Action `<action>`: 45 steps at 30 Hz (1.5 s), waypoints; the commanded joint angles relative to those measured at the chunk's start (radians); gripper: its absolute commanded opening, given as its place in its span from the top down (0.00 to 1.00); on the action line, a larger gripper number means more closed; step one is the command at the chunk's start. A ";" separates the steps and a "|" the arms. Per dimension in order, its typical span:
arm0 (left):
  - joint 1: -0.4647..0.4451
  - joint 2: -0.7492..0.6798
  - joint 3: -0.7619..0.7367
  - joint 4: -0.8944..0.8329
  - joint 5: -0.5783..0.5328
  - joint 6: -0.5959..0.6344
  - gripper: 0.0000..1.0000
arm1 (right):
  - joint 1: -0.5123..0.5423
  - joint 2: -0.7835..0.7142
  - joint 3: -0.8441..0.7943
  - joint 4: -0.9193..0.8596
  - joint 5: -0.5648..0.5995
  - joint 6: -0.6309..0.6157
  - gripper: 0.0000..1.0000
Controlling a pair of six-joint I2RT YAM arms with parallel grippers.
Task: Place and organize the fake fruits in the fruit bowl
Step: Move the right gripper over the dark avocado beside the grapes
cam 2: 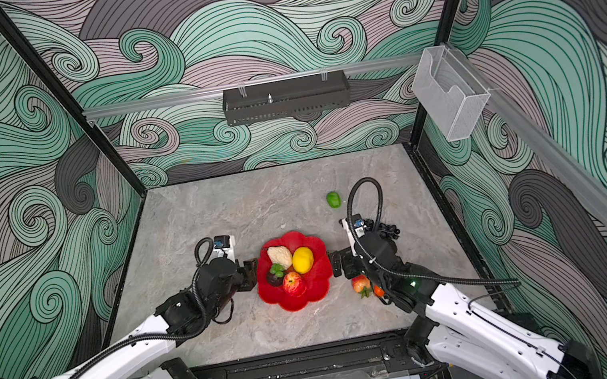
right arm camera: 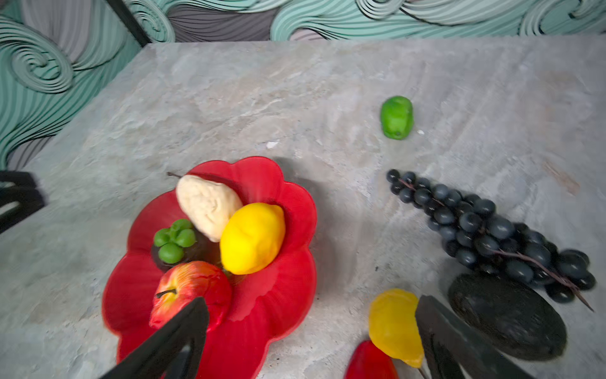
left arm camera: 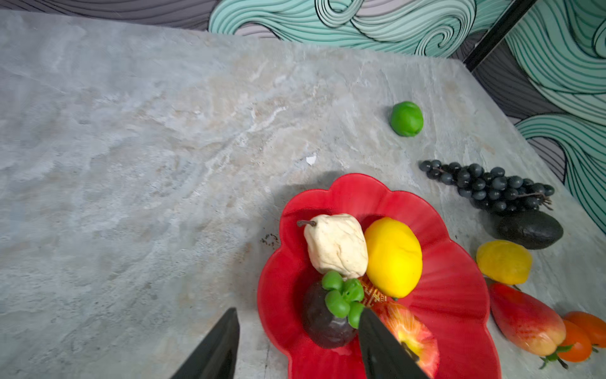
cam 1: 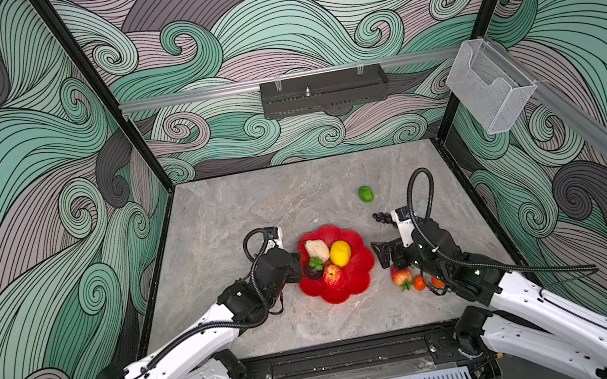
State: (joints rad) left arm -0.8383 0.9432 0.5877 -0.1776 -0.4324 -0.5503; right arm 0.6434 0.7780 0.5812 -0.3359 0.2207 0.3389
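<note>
In both top views the red fruit bowl [cam 1: 363, 262] [cam 2: 321, 276] sits at mid-table. It holds a cream piece [cam 1: 316, 250], a yellow lemon [cam 1: 340, 252], a dark mangosteen [left arm camera: 323, 323] with green leaves, and an apple [cam 1: 333, 276]. My left gripper [left arm camera: 299, 311] stands open at the bowl's left rim, its jaws empty, above and left of the mangosteen. My right gripper [right arm camera: 313, 300] is open wide just right of the bowl, above the table. Beside it lie a second lemon [right arm camera: 393, 325], an avocado [right arm camera: 506, 315], a grape bunch [right arm camera: 485, 226] and a red strawberry [cam 1: 400, 276].
A green lime [cam 1: 366, 194] lies alone toward the back right. Orange tangerines [cam 1: 419, 283] sit by the strawberry under my right arm. Black frame posts and patterned walls enclose the grey stone table [cam 1: 235, 219]. A clear bin [cam 1: 488, 86] hangs on the right wall.
</note>
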 commanded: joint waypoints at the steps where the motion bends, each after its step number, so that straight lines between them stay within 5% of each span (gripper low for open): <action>1: 0.013 -0.114 -0.071 0.014 -0.106 0.020 0.33 | -0.084 0.035 0.028 -0.115 -0.042 0.055 0.01; 10: 0.031 -0.447 -0.261 0.025 -0.132 0.023 0.04 | -0.398 0.122 0.020 -0.125 -0.109 0.127 0.01; 17: 0.039 -0.520 -0.298 0.028 -0.078 0.032 0.01 | -0.574 0.250 0.020 -0.062 -0.254 0.129 0.01; 34: 0.053 -0.555 -0.327 0.047 -0.044 0.044 0.01 | -0.582 0.488 0.069 -0.018 -0.318 0.100 0.01; 41: 0.061 -0.542 -0.324 0.050 -0.034 0.040 0.01 | -0.595 0.410 0.069 -0.094 -0.116 0.124 0.01; 45: 0.064 -0.543 -0.325 0.050 -0.032 0.041 0.01 | -0.599 0.416 0.080 -0.053 -0.131 0.136 0.01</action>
State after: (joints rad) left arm -0.7826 0.3965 0.2638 -0.1417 -0.4698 -0.5152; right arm 0.0502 1.1866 0.6376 -0.4004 0.0528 0.4572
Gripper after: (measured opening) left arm 0.986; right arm 0.992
